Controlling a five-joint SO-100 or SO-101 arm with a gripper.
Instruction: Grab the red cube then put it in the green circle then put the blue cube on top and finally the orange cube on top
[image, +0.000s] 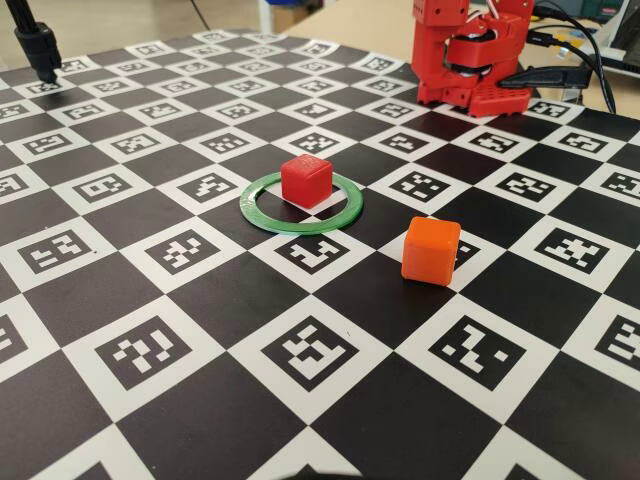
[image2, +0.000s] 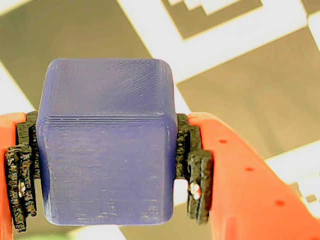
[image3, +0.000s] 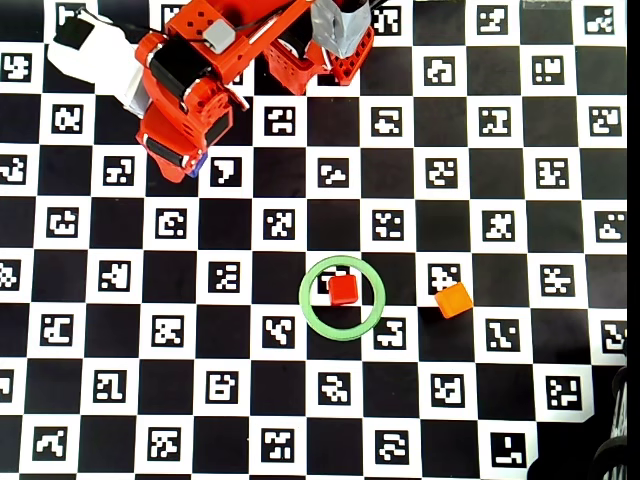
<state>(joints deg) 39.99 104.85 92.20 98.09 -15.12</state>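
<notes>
red cube (image: 306, 180) sits inside green circle (image: 301, 201); orange cube (image: 431, 251) outside; hand (image2: 107, 175) clamped on blue cube (image2: 107, 150).

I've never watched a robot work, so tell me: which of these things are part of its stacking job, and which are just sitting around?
Part of the job:
- red cube, inside the green circle
- blue cube, clamped in the gripper
- orange cube, on the board outside the ring

Just there:
- checkered marker board
- black stand at the far corner in the fixed view
- cables behind the arm
</notes>
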